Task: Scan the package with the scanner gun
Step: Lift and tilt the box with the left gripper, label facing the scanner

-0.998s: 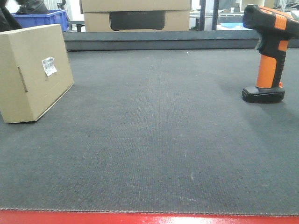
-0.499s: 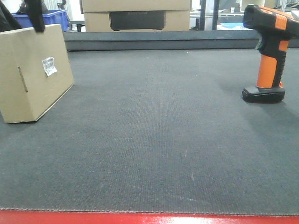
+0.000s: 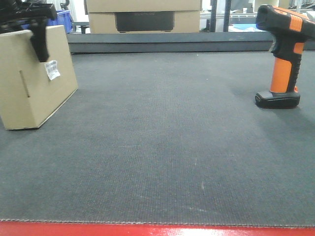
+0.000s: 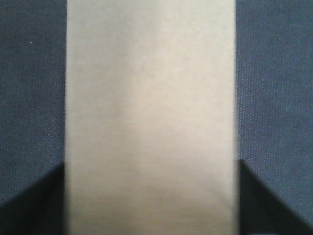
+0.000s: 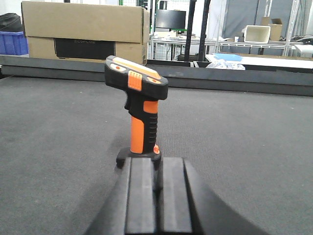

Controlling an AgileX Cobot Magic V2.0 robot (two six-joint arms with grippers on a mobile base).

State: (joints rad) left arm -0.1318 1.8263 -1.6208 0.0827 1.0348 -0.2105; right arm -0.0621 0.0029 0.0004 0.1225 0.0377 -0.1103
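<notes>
The package [image 3: 29,93] is a tan cardboard box with a white label [image 3: 51,69], standing at the far left of the dark mat. My left gripper [image 4: 151,196] is open and straddles the package's top edge. One black finger [image 3: 40,44] hangs down over its labelled face, and the left wrist view shows both fingers [image 4: 29,205] at the sides of the package [image 4: 151,98]. The orange and black scanner gun [image 3: 281,54] stands upright on its base at the far right. My right gripper [image 5: 157,161] is shut and empty, just in front of the scanner gun [image 5: 139,107].
A large cardboard box [image 3: 142,14] and a blue crate [image 3: 61,19] stand behind a raised ledge [image 3: 172,44] at the back. A red strip [image 3: 157,231] marks the front edge of the mat. Shelves and tables show far behind the scanner [image 5: 254,34].
My left gripper has come down from above the package; its finger now reaches over the labelled face. The package and the scanner gun have not moved.
</notes>
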